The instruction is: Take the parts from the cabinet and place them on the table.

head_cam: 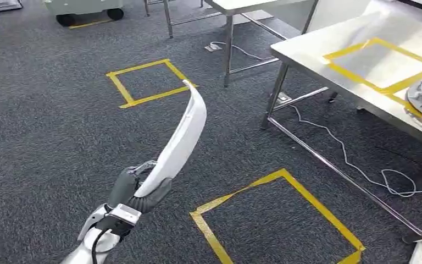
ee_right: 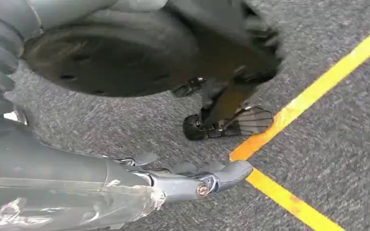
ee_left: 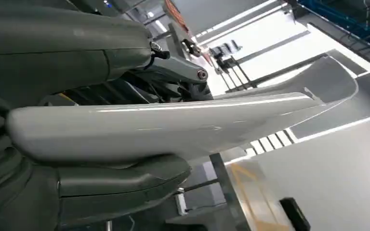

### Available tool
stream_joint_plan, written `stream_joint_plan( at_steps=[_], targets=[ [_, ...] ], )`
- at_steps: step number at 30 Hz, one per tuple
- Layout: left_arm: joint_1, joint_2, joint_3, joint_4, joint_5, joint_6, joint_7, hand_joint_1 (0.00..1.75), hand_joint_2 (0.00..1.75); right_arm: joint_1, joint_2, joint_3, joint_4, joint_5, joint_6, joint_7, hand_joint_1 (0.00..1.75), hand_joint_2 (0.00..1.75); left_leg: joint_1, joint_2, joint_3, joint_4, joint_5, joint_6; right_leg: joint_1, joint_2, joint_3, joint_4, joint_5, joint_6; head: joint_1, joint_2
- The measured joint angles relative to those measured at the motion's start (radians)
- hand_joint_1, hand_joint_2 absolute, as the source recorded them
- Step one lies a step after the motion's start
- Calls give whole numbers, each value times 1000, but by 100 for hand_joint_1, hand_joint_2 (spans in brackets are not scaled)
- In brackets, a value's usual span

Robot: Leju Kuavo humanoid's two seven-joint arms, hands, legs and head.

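The head view looks down from high on carpet [head_cam: 44, 137], table [head_cam: 329, 49] at two o'clock; wrist views sit close behind each hand.

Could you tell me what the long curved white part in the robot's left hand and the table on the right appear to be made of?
The long curved white part, which the left hand grips, looks like glossy painted or moulded plastic: its smooth skin carries sharp light streaks in the left wrist view; painted metal is possible. The silver table looks like brushed stainless steel: a dull grey sheen on top, with shiny legs.
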Motion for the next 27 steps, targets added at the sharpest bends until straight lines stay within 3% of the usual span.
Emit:
stream_joint_plan(
  at_steps=[3, 4, 5, 6, 8, 9, 10, 12, 13, 14, 15, 18, 19, 20, 21, 22, 24, 25, 26, 27],
  targets=[
    [-1, -2, 0, 0, 0, 0, 0, 175, 175, 2, 0, -2, -1, 0, 0, 0, 0, 175, 4, 24, 4, -5, 2, -10, 7, 31, -12, 4, 1, -13, -1, 0],
    [-3, -3, 0, 0, 0, 0, 0, 175, 175, 2, 0, -3, -2, 0, 0, 0, 0, 175, 6, 28, 5, -5, -7, -19, 1, 44, -4, -5, 6, -22, -1, 0],
    [-4, -3, -1, 0, 0, 0, 0, 175, 175, 3, 2, -3, -2, 0, 0, 0, 0, 175, 10, -13, 0, 16, -23, -24, -2, 53, -3, -6, 8, -26, -3, 0],
    [-5, -3, -1, 0, 0, 0, -1, 175, 175, 2, 2, -4, -3, 0, 0, 0, 0, 175, 10, -44, -26, 69, -55, -25, -4, 64, -4, -6, 9, -33, -6, 0],
    [-3, -2, -1, 1, 0, 0, -1, 175, 175, -2, 2, -5, -6, 0, 0, 0, 0, 175, 10, -69, -108, 228, -122, -28, -5, 90, -6, -6, 10, -36, -14, 0],
    [-3, -2, -1, 2, 0, 0, -1, 175, 175, -1, 2, -5, -6, 0, 0, 0, 0, 175, 10, -72, -148, 295, -137, -28, -5, 105, -5, -6, 9, -37, -15, 0],
    [-3, -1, -1, 3, 0, 0, -1, 175, 175, 0, 2, -6, -6, 0, 0, 0, 0, 175, 10, -73, -161, 307, -125, -27, -5, 118, -4, -6, 9, -37, -16, 0],
    [-3, 0, 0, 3, 0, 0, -1, 175, 175, 2, 2, -6, -6, 5, 0, 0, 0, 175, 11, -76, -127, 212, -42, -25, -8, 147, -2, -6, 9, -35, -16, 0],
    [-3, 0, 0, 3, 0, 0, -1, 175, 175, 1, 2, -6, -6, 10, 1, -1, 0, 175, 14, -91, -88, 129, 6, -26, -10, 162, -1, -6, 9, -32, -16, 0],
    [-3, 0, 0, 3, 0, 0, -1, 175, 175, 0, 2, -6, -6, 12, 1, -1, 0, 175, 20, -130, -54, 55, 37, -29, -11, 173, -2, -5, 8, -27, -18, 0],
    [-3, 0, 0, 3, 0, 0, -2, 175, 175, -3, 2, -6, -6, 13, 1, -2, 0, 175, 26, -163, -35, 9, 33, -29, -4, 187, -10, 7, 5, -19, -23, 0],
    [-3, 0, 1, 4, 1, 1, -1, 175, 175, 5, 2, -6, -6, 18, 1, -3, 0, 175, 19, -142, -36, 6, 23, -13, -14, 214, -20, -9, 12, 0, -20, 0],
    [-3, -1, 1, 4, 1, 1, -1, 175, 175, 8, 2, -7, -6, 18, 1, -3, 0, 175, 26, -129, -33, 0, 26, -5, -14, 219, -27, -9, 10, 5, -21, 0],
    [-3, -2, 1, 4, 1, 1, -1, 175, 175, 9, 2, -7, -6, 19, 1, -4, 0, 175, 25, -118, -29, -2, 26, 1, -9, 161, -28, 7, 2, 6, -18, 0],
    [-2, -3, 1, 3, 1, 2, -2, 175, 175, 5, 2, -7, -6, 21, 1, -3, 0, 175, 23, -107, -26, -2, 22, 9, -6, 110, -51, 51, -27, 9, -9, 0],
    [0, -2, 2, 3, 1, 2, -2, 175, 175, 0, 2, -7, -6, 21, 1, -4, 0, 175, 20, -94, -22, -2, 19, 13, -7, 89, -90, 129, -68, 13, -6, 0],
    [2, 0, 2, 4, 0, 2, -2, 175, 175, -4, 2, -7, -6, 24, 1, -4, 0, 175, 17, -67, -16, -2, 10, 16, -9, 77, -172, 286, -125, 16, -6, 0],
    [3, 0, 2, 4, 0, 1, -2, 175, 175, -3, 2, -7, -6, 27, 1, -4, 0, 175, 16, -60, -12, -2, 6, 15, -9, 77, -188, 313, -124, 17, -6, 0],
    [3, 0, 2, 4, 0, 2, -2, 175, 175, 0, 3, -7, -6, 29, 1, -4, 0, 175, 16, -53, -5, -2, 0, 14, -9, 76, -180, 295, -100, 18, -6, 0],
    [3, 0, 2, 4, 0, 3, -2, 175, 175, 3, 3, -7, -6, 32, 1, -5, 0, 175, 16, -48, 5, -2, -7, 11, -9, 75, -143, 222, -53, 17, -6, 0]
  ],
)
